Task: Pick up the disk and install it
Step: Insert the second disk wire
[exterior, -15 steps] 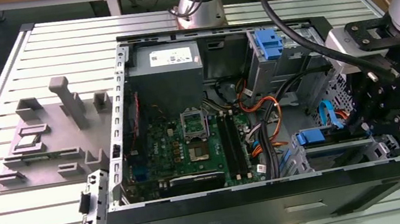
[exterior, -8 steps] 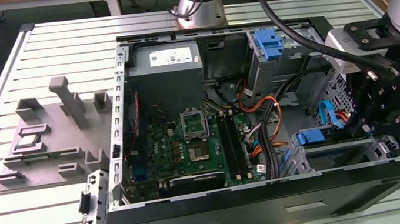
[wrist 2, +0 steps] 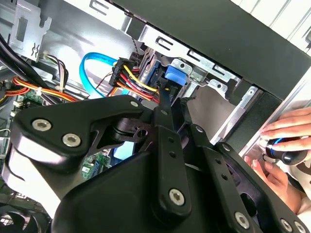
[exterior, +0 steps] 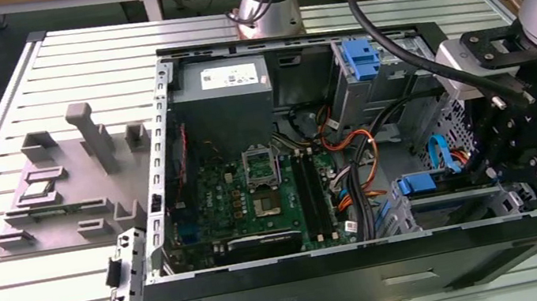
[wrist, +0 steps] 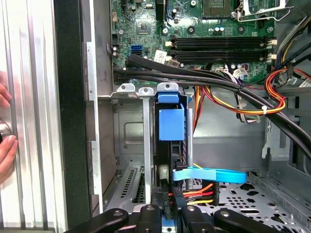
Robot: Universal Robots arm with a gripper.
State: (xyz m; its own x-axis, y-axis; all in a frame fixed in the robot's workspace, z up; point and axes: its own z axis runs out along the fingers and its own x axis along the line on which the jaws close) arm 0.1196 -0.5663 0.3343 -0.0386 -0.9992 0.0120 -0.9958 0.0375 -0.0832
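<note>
The disk (wrist: 171,124) stands on edge in the metal drive cage (wrist: 127,88) at the front corner of the open computer case (exterior: 370,259). Its blue carrier bracket faces the motherboard, and its dark body runs back between my fingers. My gripper (wrist: 170,213) is shut on the disk's rear end. In the exterior view the disk's blue end (exterior: 417,182) shows in the cage at the exterior view's right, with the gripper (exterior: 494,165) just beside it. In the second wrist view a thin finger (wrist 2: 164,99) reaches toward the blue bracket (wrist 2: 175,75).
A blue data cable (wrist: 209,174) and red-yellow power wires (wrist: 197,193) cross close to the fingers. Thick black cables (wrist: 194,77) run over the motherboard (wrist: 204,29). A person's hand (wrist 2: 286,141) rests outside the case wall. A grey fixture (exterior: 72,188) sits on the table.
</note>
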